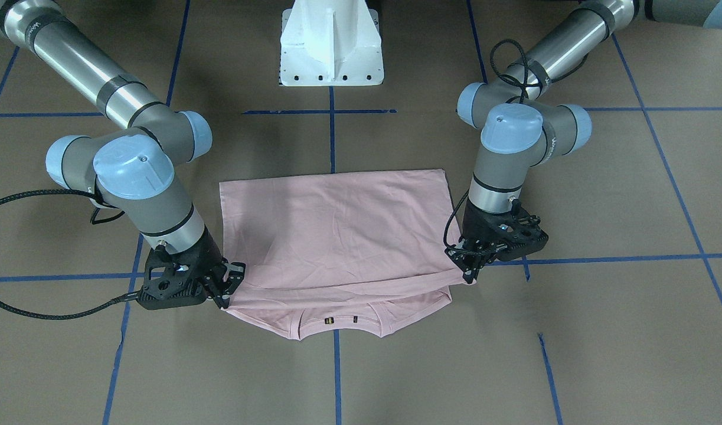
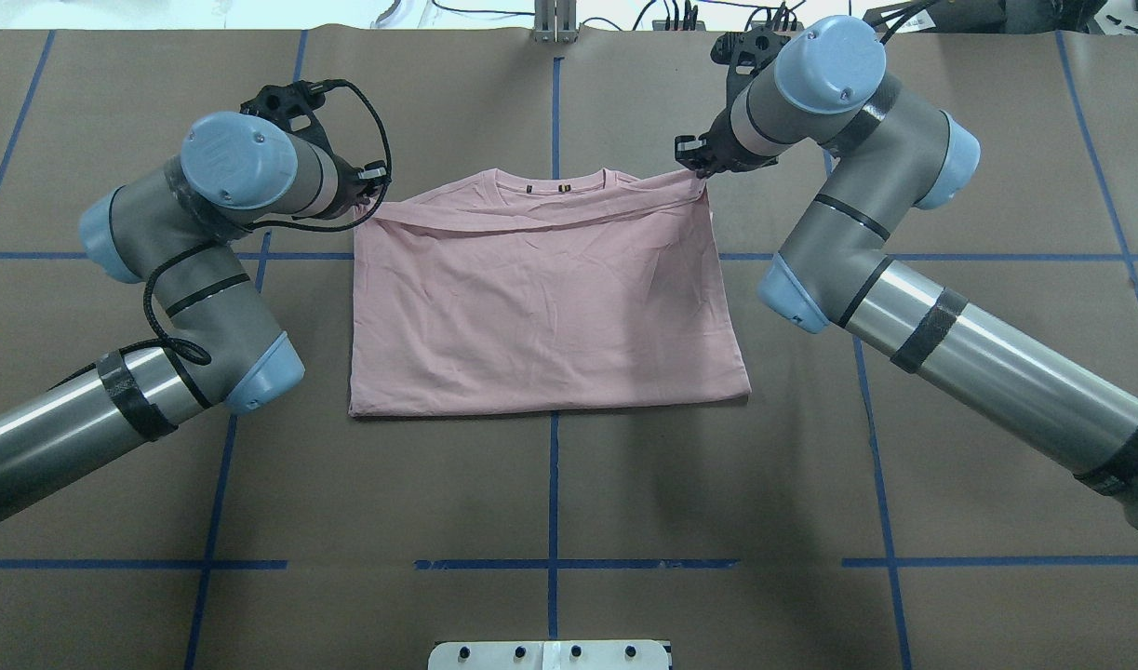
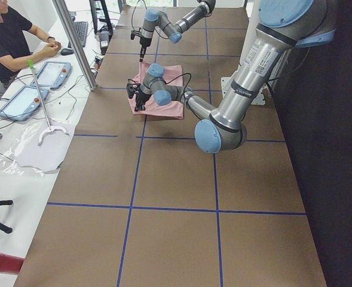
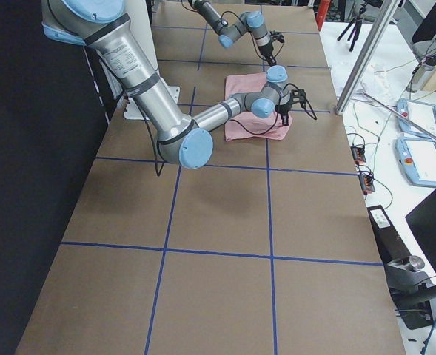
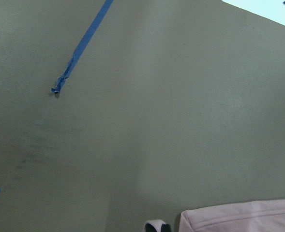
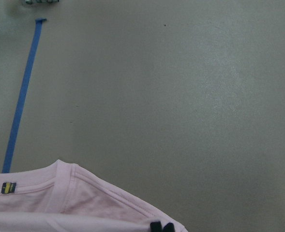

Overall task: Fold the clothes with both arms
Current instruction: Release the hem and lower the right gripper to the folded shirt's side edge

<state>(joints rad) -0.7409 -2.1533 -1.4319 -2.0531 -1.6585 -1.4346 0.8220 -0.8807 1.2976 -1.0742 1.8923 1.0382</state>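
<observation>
1. Overhead exterior, at your 9 o'clock: left arm [image 2: 192, 279], grey with pale blue joint caps and a black cable, bends in toward the cloth.
2. Left gripper [image 2: 368, 195]: sits at the garment's 10 o'clock corner. Its fingers are drawn close together and pinch the corner of the upper layer.
3. T-shirt [image 2: 541, 307]: pale pink, plain side up, lying at the centre of the brown table [image 2: 550, 502]. It is doubled over into a rough rectangle with the fold at 6 o'clock. At 12 o'clock the collar shows just past the upper layer's hem, and that hem runs from one gripper to the other.
4. Right gripper [image 2: 697, 170]: sits at the garment's 2 o'clock corner. Its fingers are nearly closed and nip the other corner of the same layer.
5. Right arm [image 2: 903, 288]: comes in from your 4 o'clock, elbow beside the cloth.
6. Blue tape lines [image 2: 554, 484]: cross the table in a grid.
</observation>
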